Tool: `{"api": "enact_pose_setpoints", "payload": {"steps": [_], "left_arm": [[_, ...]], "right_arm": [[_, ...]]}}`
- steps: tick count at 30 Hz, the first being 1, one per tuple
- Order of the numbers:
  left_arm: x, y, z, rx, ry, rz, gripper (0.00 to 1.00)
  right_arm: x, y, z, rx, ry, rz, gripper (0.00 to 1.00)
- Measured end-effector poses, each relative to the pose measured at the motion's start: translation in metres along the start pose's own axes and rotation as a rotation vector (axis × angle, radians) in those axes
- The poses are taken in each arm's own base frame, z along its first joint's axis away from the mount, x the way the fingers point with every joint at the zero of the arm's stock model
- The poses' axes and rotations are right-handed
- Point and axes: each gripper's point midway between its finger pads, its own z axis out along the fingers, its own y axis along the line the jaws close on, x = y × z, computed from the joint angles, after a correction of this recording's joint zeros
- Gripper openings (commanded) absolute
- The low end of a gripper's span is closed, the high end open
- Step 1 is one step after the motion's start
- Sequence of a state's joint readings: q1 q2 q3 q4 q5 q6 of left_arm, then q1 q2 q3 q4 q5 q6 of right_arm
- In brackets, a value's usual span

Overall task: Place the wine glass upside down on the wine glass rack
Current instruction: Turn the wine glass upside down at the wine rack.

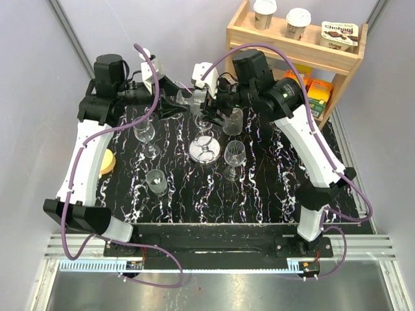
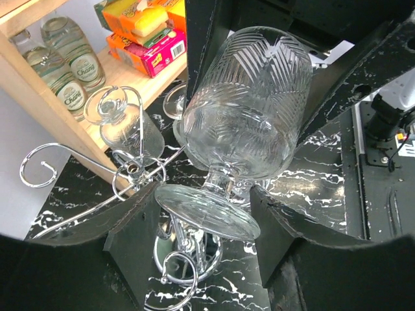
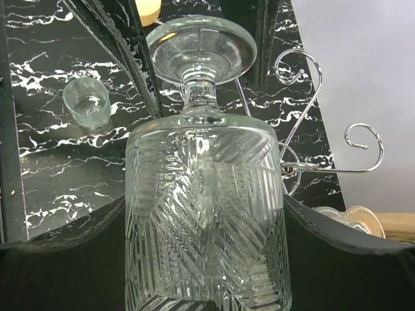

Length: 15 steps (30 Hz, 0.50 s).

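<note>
A cut-pattern wine glass (image 1: 187, 97) lies roughly level in the air between my two grippers, above the back of the table. My right gripper (image 3: 204, 214) is shut on its bowl (image 3: 204, 227). My left gripper (image 2: 204, 210) has its fingers (image 2: 130, 246) wide apart, pressed against both sides of the glass's round foot (image 2: 207, 207). The wine glass rack (image 1: 205, 152), a shiny wire stand with a disc base (image 2: 194, 256) and curled arms (image 3: 363, 139), stands just below and in front of the glass.
Another glass (image 2: 126, 133) hangs foot up by the rack's hub. Two wine glasses (image 1: 144, 133) (image 1: 235, 154) and a tumbler (image 1: 156, 181) stand on the black marbled table (image 1: 272, 181). A wooden shelf unit (image 1: 295, 48) is at the back right, and a yellow sponge (image 1: 107, 162) lies at the left edge.
</note>
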<state>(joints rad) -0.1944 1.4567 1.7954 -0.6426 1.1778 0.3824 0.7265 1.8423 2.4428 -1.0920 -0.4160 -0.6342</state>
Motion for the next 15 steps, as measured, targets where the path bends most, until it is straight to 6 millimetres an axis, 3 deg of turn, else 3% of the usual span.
{"api": "enact_pose_setpoints", "payload": {"steps": [5,11,15], "left_arm": [[0.0040,0.0028,0.0007,-0.030,0.036,0.012,0.00],[0.0006,0.0025,0.0003,-0.039,0.040,0.024,0.00],[0.0009,0.0031,0.0004,-0.042,0.042,0.025,0.00]], "right_arm": [[0.0033,-0.0023,0.0014,0.003,0.019,-0.017,0.41],[0.0031,-0.0024,0.0013,0.005,0.020,-0.021,0.56],[0.0036,-0.0031,0.0013,0.010,0.025,-0.026,0.58]]}}
